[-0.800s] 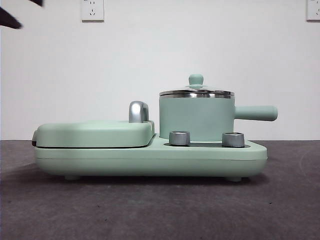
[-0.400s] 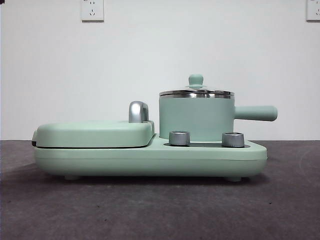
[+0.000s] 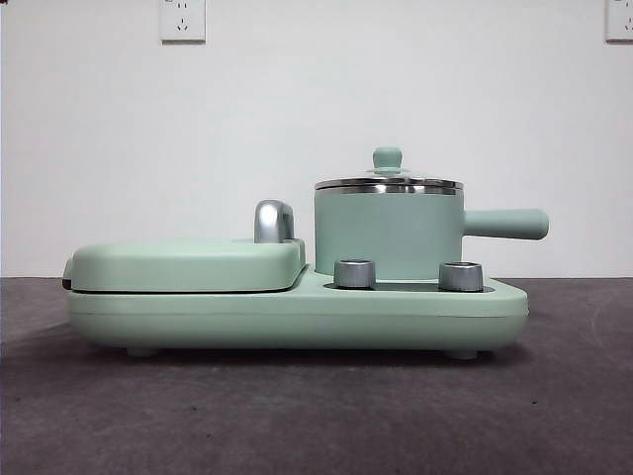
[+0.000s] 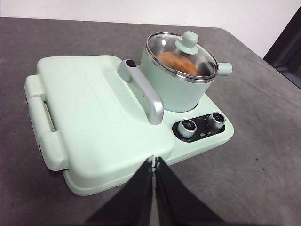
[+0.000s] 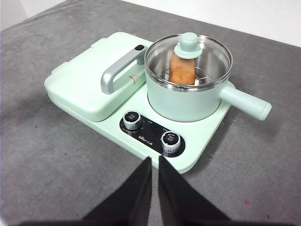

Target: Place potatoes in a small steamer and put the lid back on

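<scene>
With the dark arm tip gone from the front view's top corner, both arms are hanging back, left gripper (image 4: 154,162) and right gripper (image 5: 154,162) jaws closed and empty; potato (image 5: 182,70) sitting inside small steamer (image 5: 188,101), lid (image 5: 188,59) seated — task looking finished.

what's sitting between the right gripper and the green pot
In the right wrist view, the right gripper faces the pot across the two control knobs.

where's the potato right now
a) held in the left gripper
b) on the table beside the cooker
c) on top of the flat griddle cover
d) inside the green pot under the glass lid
d: the potato shows through the clear lid, which sits closed on the small steamer; both grippers are shut on nothing.
</scene>
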Controlling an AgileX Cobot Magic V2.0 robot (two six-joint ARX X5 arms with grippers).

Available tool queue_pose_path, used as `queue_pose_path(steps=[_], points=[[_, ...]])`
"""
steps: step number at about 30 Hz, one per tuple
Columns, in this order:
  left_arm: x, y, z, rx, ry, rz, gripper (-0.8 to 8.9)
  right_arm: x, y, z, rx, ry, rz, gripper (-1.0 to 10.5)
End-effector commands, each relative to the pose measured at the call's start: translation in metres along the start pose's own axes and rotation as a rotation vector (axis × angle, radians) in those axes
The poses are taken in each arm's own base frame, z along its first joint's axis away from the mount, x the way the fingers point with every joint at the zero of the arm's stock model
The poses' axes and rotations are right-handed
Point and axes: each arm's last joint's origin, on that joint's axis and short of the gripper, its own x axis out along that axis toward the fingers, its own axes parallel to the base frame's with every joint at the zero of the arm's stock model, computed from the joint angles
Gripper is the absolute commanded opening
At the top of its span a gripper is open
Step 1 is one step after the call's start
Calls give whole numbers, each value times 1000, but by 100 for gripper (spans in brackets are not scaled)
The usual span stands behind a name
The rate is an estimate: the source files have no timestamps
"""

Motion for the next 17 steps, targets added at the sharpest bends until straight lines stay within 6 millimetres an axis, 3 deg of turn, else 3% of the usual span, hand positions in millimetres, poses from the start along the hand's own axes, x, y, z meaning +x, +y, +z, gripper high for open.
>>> queue_pose_path(steps=[1,7,12,17], points=[[-5,-1,1,116,-37,13,6,-1,1,3,7,-15,6,20],[-8,18,-32,125,-190,256,6,-1,1,3,7,-15,6,21],[5,45,-72,41,-240,498,6,-1,1,3,7,-15,6,21],[19,61,-108,-11,-264,557,6,-1,1,3,7,-16,6,21]])
